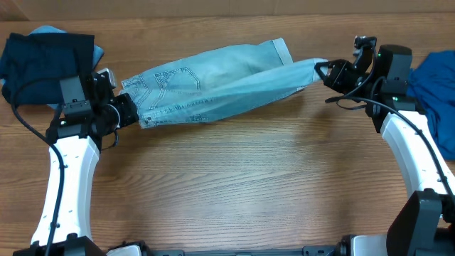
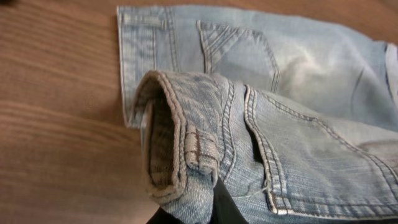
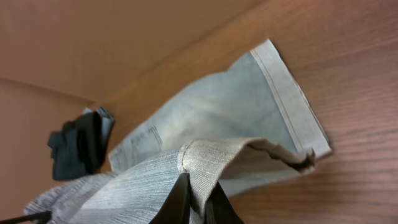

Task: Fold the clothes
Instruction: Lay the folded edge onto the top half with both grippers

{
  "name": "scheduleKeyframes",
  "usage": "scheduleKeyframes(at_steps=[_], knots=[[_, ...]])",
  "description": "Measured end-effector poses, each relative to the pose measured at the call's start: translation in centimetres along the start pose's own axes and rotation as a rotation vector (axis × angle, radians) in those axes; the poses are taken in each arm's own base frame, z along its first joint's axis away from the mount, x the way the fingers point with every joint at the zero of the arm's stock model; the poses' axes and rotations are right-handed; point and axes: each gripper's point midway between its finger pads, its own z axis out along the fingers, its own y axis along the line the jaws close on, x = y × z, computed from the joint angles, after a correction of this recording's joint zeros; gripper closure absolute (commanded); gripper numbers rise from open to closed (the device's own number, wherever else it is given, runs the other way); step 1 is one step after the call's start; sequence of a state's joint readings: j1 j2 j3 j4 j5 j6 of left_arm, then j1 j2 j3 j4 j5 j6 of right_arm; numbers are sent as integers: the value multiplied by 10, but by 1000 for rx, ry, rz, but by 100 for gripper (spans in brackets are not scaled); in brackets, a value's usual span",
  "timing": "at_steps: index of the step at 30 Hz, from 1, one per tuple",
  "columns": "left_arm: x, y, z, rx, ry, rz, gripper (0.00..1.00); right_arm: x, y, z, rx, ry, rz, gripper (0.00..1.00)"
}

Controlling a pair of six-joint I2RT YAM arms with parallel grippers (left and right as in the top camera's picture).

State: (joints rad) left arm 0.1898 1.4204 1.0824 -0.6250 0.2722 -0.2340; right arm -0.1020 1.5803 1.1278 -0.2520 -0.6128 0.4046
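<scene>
A dark navy garment (image 1: 46, 57) is lying at the far left of the table (image 1: 234, 192). My left gripper (image 1: 128, 110) is pinching the waistband of the pale denim shorts (image 1: 213, 85), which are lying stretched out between my grippers, with the top layer lifted. My right gripper (image 1: 320, 71) is pinching a leg hem. A royal-blue garment (image 1: 437, 85) is lying at the far right.

Left arm (image 1: 71, 171) and right arm (image 1: 416, 153) in smooth white curved shells, black joint blocks at the wrists, thin black cables (image 1: 21, 117) looping alongside, black left gripper (image 1: 131, 111) and right gripper (image 1: 319, 70), small green light (image 1: 379, 52) on the right wrist
</scene>
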Motion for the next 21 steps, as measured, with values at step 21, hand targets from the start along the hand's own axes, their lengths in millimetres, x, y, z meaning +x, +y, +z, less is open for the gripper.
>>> scheduleKeyframes(at_steps=[21], knots=[[-5,6,9,-25,-12,-20,95,32,1,30,-56,141,332,95]])
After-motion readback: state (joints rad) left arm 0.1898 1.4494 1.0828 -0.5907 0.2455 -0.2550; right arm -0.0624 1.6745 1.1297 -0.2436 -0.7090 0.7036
